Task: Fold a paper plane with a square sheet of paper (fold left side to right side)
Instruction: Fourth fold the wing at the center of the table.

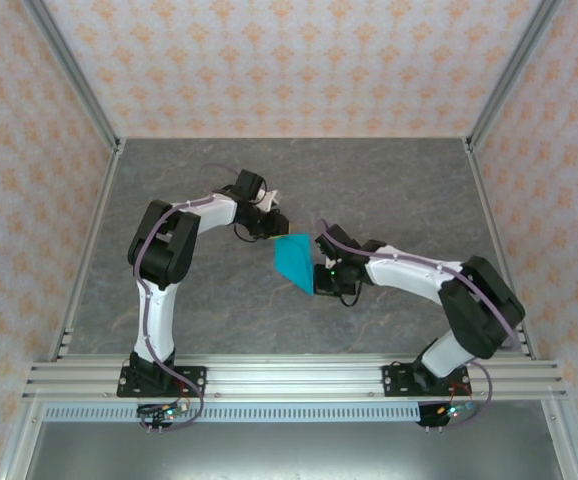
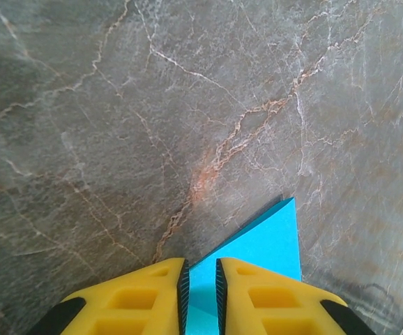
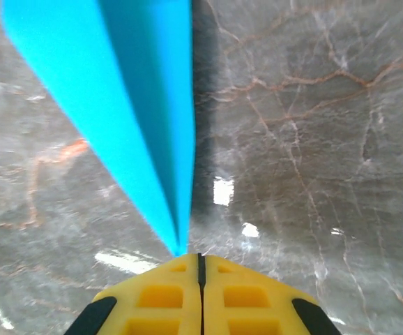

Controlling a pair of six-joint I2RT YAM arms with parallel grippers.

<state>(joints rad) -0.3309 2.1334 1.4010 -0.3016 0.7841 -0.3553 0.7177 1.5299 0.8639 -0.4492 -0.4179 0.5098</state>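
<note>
The cyan-blue sheet of paper point(image 1: 294, 260) is folded into a narrow, pointed, kite-like shape in the middle of the grey table, between both arms. My right gripper point(image 1: 319, 280) is at its near pointed tip. In the right wrist view the jaws point(image 3: 201, 255) are pressed shut, and the paper point(image 3: 132, 105) runs away from the fingertips as a two-faced wedge. My left gripper point(image 1: 277, 228) is over the wide far end. In the left wrist view its yellow fingers point(image 2: 200, 264) stand a narrow gap apart, with paper point(image 2: 271, 241) showing in the gap and to the right.
The table top point(image 1: 169, 190) is grey marble with bare room all round the paper. Patterned walls and metal frame posts point(image 1: 499, 90) close in the back and sides. An aluminium rail point(image 1: 289, 378) carries both arm bases at the near edge.
</note>
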